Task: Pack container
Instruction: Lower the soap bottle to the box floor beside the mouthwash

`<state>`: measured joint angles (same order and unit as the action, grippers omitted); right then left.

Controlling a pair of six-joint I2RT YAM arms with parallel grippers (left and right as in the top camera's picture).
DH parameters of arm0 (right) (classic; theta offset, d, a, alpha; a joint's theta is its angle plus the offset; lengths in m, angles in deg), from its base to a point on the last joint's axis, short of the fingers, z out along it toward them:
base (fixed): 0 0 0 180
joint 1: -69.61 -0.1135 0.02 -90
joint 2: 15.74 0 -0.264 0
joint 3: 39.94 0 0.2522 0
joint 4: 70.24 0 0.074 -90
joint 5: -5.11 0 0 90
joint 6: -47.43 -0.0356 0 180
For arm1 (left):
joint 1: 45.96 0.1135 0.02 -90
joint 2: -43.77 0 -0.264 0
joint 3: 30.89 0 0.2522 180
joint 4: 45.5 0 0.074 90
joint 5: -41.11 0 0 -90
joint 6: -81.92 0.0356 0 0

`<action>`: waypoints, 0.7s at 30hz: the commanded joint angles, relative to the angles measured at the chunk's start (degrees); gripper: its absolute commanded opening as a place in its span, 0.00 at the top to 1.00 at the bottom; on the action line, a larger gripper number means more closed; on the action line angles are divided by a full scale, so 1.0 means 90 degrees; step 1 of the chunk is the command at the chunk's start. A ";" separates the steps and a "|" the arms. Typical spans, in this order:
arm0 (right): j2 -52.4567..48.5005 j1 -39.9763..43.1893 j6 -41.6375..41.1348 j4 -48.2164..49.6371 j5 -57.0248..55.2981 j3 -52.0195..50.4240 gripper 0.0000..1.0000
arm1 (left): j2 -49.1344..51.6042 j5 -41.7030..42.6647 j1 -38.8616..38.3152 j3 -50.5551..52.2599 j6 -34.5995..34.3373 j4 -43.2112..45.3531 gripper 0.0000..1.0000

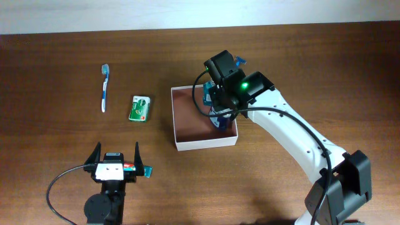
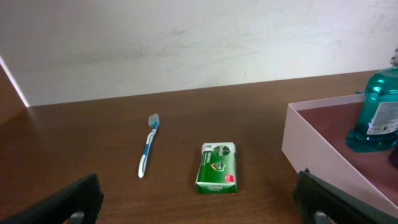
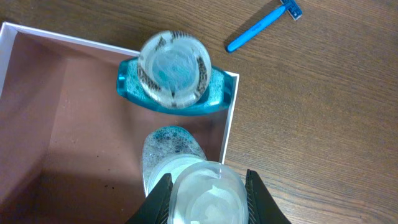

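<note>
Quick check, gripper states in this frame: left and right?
Left gripper: open, empty.
Right gripper: closed on a clear-capped bottle inside the container.

We read table (image 3: pixel 323 124) as wood grain, low sheen. Ahead of right gripper (image 3: pixel 205 188): container (image 3: pixel 229 118) walls matt white card, floor matt; teal bottle (image 3: pixel 174 68) glossy translucent plastic. Gripped clear bottle (image 3: pixel 200 202): same.

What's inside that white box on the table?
A teal bottle stands in a corner of the container. Beside it is a clear-capped bottle, held by the right pincer. The rest of the visible floor is bare. Whether the held bottle touches the floor is hidden.
</note>
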<state>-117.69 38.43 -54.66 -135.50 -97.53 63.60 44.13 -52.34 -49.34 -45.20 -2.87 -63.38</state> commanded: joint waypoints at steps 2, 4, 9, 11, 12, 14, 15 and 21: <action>0.0199 -0.0039 -0.0095 0.0032 -0.0085 0.0049 0.95 | 0.0005 -0.0053 -0.0024 0.0002 0.0124 -0.0046 0.01; 0.0272 -0.0039 -0.0092 0.0036 0.0051 0.0051 0.96 | 0.0005 -0.0053 -0.0024 0.0002 0.0124 -0.0046 0.01; 0.0486 -0.0039 -0.0095 0.0058 0.0665 0.0051 0.96 | 0.0005 -0.0053 -0.0024 0.0002 0.0124 -0.0046 0.01; 0.0544 -0.0036 -0.0092 0.0107 0.1052 0.0051 0.96 | 0.0005 -0.0053 -0.0024 0.0002 0.0124 -0.0049 0.01; 0.0561 -0.0032 -0.0092 0.0151 0.1275 0.0051 0.96 | 0.0005 -0.0053 -0.0024 0.0002 0.0124 -0.0046 0.01; 0.0571 -0.0032 -0.0095 0.0204 0.1593 0.0051 0.96 | 0.0005 -0.0053 -0.0024 0.0002 0.0124 -0.0046 0.01; 0.0571 -0.0032 -0.0095 0.0231 0.1717 0.0051 0.96 | 0.0005 -0.0053 -0.0024 0.0002 0.0124 -0.0046 0.01; 0.0571 -0.0027 -0.0095 0.0325 0.2055 0.0051 0.96 | 0.0005 -0.0053 -0.0024 0.0002 0.0124 -0.0046 0.01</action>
<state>-115.44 38.46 -54.62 -133.47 -82.62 63.60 44.13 -52.34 -49.34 -45.20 -2.87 -63.38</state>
